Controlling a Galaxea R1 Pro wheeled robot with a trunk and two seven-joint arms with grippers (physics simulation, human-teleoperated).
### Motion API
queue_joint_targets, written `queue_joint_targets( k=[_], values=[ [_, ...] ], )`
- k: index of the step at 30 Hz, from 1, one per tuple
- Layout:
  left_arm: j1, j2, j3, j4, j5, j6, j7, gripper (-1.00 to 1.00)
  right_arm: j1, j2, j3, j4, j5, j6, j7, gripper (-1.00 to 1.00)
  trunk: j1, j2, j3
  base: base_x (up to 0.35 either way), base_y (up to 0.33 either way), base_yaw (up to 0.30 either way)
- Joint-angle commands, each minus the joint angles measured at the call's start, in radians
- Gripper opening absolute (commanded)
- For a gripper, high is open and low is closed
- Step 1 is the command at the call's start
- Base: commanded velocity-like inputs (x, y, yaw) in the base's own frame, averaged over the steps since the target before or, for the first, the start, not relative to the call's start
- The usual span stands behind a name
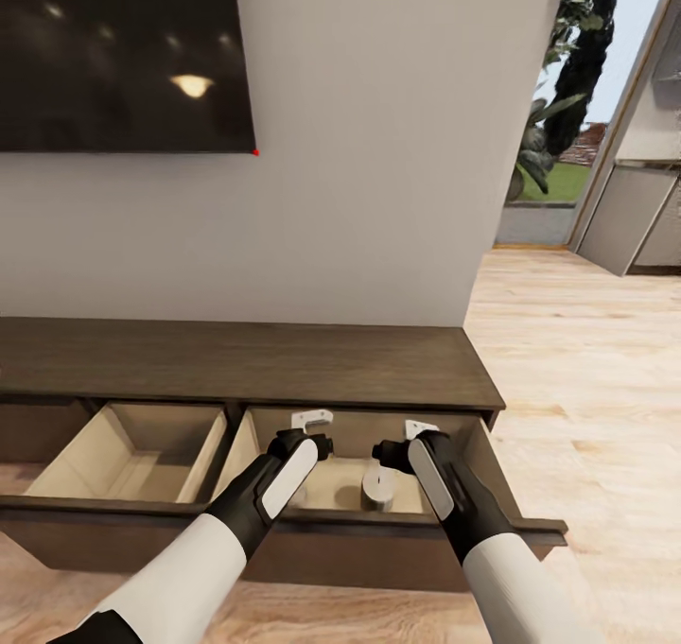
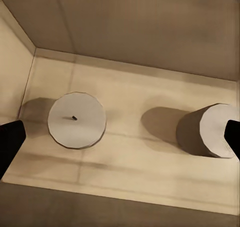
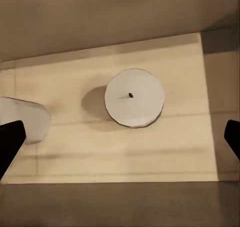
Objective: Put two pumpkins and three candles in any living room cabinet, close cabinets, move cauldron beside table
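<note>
— While both white-and-black arms reach forward, where do the grippers hang?

— Over the right-hand pulled-out drawer of the long, low dark-brown wooden cabinet (image 1: 284, 365). The left gripper (image 1: 314, 433) hovers near that drawer's left wall, the right gripper (image 1: 407, 443) towards its right wall. In each wrist view the black fingertips (image 2: 10, 139) stand far apart at the frame's sides with nothing between them, so both sets of jaws are spread wide and empty.

— And the candles?

— Two short, stubby grey-beige cylindrical candles sit upright on the pale wood drawer floor, well apart from each other. One candle (image 2: 77, 120) stands under the left gripper, its dark wick showing; the other candle (image 3: 134, 97) stands under the right gripper, nearer the drawer's right wall, and appears in the head view too.

— Anything farther back?

— A second pale-lined drawer (image 1: 132, 455) stands open to the left. Behind the cabinet's top rises a white wall (image 1: 378, 152) carrying a dark glossy screen (image 1: 123, 53).
</note>
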Motion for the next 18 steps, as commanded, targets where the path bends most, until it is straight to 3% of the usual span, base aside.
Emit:
queue_joint_targets(
  k=[1,10,18],
  values=[
    [-0.001,0.0,-0.001,-0.001,0.008,0.002,0.008,1.0,0.0,0.0,0.002,-0.001,-0.01,-0.001,-0.01,1.0,-0.001,0.0,0.003,-0.001,0.0,0.0],
    [-0.001,0.0,0.0,-0.001,0.008,0.001,0.008,1.0,0.0,0.0,0.003,-0.001,-0.009,-0.006,-0.013,1.0,-0.005,0.002,0.038,-0.124,0.013,0.0],
    [-0.001,0.0,0.0,-0.001,0.008,0.0,0.008,1.0,0.0,0.0,-0.002,-0.001,-0.011,-0.007,-0.013,1.0,-0.035,0.058,0.063,-0.012,0.001,0.0]
  ],
)
